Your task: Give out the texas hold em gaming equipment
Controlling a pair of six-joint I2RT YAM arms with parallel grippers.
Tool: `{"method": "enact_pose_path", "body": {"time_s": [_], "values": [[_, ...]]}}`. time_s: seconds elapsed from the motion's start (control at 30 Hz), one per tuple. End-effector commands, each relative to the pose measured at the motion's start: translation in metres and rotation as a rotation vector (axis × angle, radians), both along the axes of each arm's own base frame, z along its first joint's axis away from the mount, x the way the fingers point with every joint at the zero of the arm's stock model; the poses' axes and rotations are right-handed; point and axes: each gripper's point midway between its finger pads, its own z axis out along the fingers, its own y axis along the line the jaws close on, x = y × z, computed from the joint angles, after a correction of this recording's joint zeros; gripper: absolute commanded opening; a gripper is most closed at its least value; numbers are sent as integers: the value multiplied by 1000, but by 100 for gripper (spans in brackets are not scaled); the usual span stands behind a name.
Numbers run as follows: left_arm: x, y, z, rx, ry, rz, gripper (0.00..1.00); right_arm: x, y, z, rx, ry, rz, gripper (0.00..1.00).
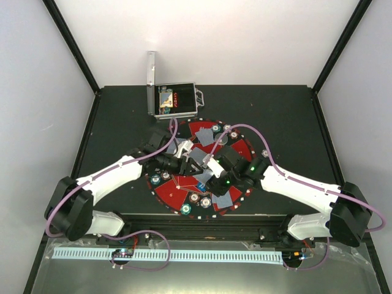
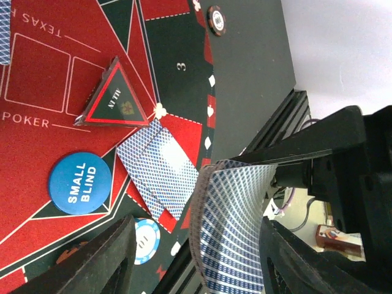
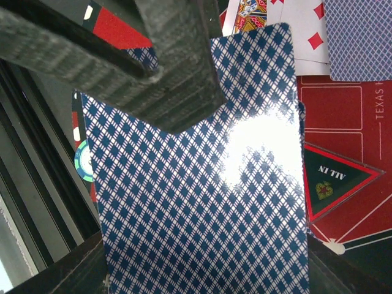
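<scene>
A deck of blue-backed playing cards (image 3: pixel 202 202) is held above the round mat (image 2: pixel 37 79), with my right gripper (image 3: pixel 205 257) shut on its sides. In the left wrist view the deck (image 2: pixel 236 226) bows between the fingers of my left gripper (image 2: pixel 196 231). Those jaws stand apart: the left finger (image 2: pixel 107 257) is clear of the deck and the right finger (image 2: pixel 294 260) is close beside it. Both grippers meet over the mat's middle (image 1: pixel 199 164). Two face-down cards (image 2: pixel 162 171), a blue "small blind" disc (image 2: pixel 79 182) and a blue-white chip (image 2: pixel 145 240) lie on the mat.
A triangular "all in" marker (image 2: pixel 116 98) lies on the mat, a dark chip (image 2: pixel 216 18) near its rim. Face-up cards (image 3: pixel 306 24) lie further out. The open silver case (image 1: pixel 174 101) stands at the back. A black rail (image 1: pixel 202 226) runs along the near table edge.
</scene>
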Motion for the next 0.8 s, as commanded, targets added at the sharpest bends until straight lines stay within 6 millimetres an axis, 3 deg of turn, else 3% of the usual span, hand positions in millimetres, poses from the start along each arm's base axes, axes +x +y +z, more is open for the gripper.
{"method": "enact_pose_path", "body": {"time_s": [0.0, 0.17, 0.47, 0.77], "values": [[7, 1, -7, 4, -4, 23, 54, 3, 14, 17, 57, -35, 31, 62], [9, 6, -12, 16, 2, 40, 43, 3, 13, 16, 53, -35, 29, 62], [6, 14, -11, -4, 16, 55, 32, 2, 11, 11, 44, -28, 26, 62], [1, 11, -4, -45, 33, 39, 9, 2, 11, 8, 35, -26, 20, 62]]}}
